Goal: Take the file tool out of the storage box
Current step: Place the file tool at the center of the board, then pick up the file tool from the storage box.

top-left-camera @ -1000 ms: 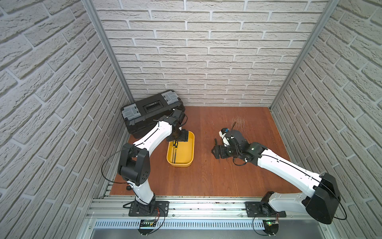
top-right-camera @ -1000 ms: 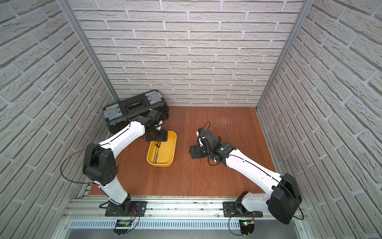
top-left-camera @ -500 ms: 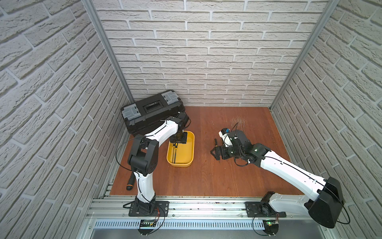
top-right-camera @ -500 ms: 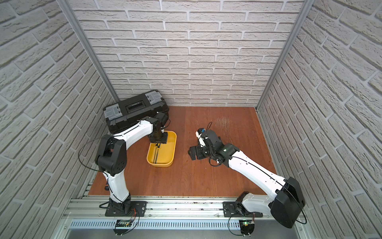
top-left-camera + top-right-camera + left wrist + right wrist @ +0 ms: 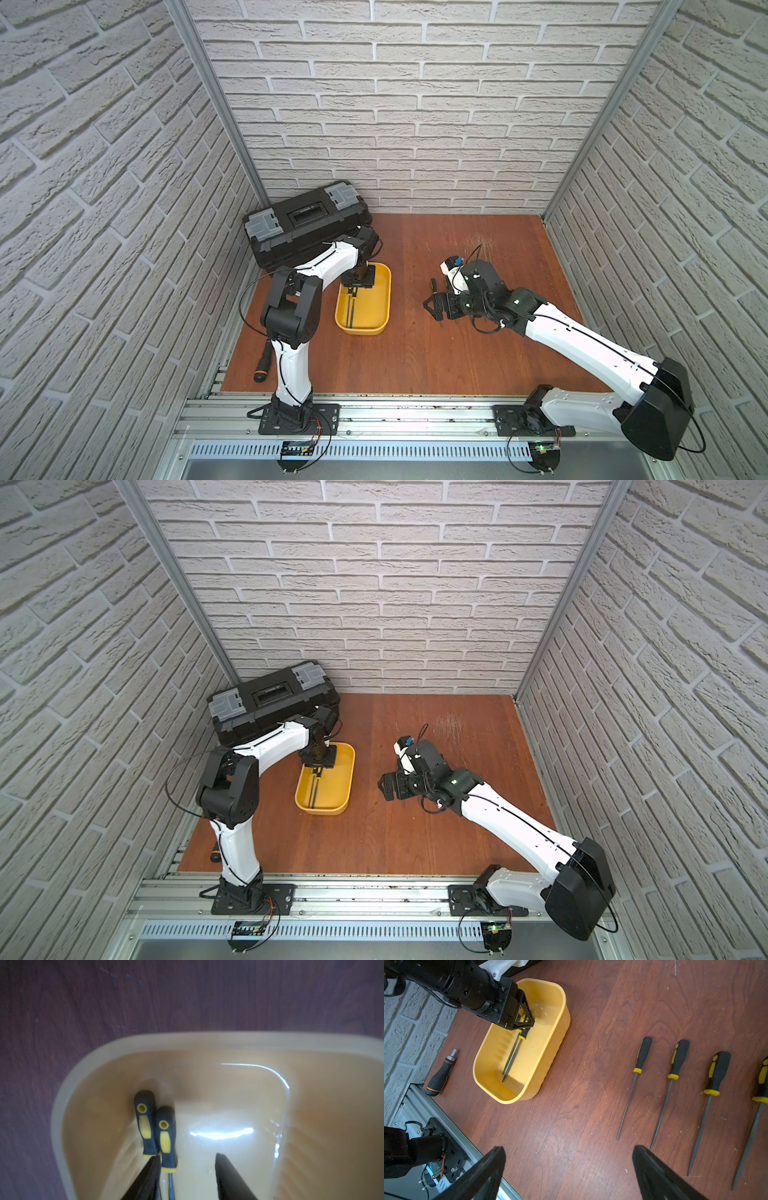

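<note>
Driver handle (image 5: 262,365), black with an orange ring, lies by the table's (image 5: 415,365) front left edge, and the black toolbox (image 5: 307,220) fills its back left corner; neither matters to this step. Next comes the left gripper (image 5: 187,1155), lowered into the far end of the yellow storage box (image 5: 360,331), jaws partly spread and pinching nothing that I can see. Two file tools lie side by side, touching, along the box's left wall, with handles at its far end and tips toward its near end. In the left wrist view the inner file (image 5: 165,1140) has its yellow collar between the jaws. It sits hard by one finger (image 5: 149,1176), with a wide gap to the other. The outer file (image 5: 145,1124) sits just outside that same finger, whose tip overlaps its collar. The step in hand looks to be closing on one file. To do it well, that finger should settle into the seam between the two handles so only the inner file is caught. The pinch should land near the collar, and the lift should go straight up until the long tip clears the rim. Otherwise both files may drag together. Further right the right gripper (image 5: 568,1148) hovers above the table, jaws spread wide and holding nothing, with four more files (image 5: 675,1068) in a row near it, well apart from the box
</note>
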Motion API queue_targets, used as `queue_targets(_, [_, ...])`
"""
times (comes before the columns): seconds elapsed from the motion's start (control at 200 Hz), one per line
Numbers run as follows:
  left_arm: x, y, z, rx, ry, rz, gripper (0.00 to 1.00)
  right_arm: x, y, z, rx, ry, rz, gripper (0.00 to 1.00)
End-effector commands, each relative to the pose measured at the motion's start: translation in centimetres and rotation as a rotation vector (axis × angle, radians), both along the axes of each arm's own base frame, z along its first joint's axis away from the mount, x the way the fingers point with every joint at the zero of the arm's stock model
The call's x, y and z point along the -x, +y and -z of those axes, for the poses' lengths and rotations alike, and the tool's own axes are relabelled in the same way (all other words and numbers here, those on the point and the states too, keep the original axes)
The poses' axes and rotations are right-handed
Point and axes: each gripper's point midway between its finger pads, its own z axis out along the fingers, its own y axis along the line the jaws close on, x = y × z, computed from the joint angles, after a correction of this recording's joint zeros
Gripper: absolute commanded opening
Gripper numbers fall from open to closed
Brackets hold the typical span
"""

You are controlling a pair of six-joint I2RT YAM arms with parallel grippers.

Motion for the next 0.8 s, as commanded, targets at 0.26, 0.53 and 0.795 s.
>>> queue_targets(0.26, [0.3, 0.8, 2.3, 0.017, 0.049, -0.054, 0.46, -0.6, 0.2, -0.8, -0.015, -0.035, -0.005, 1.00])
queue_targets(0.53, [0.2, 0.8, 3.3, 0.018, 0.080, -0.058, 0.45, -0.5, -0.1, -0.5, -0.006, -0.035, 0.006, 1.00])
queue_targets(0.795, [-0.3, 0.1, 3.9, 0.031, 0.090, -0.052, 0.41, -0.5, -0.4, -0.4, 0.003, -0.035, 0.013, 1.00])
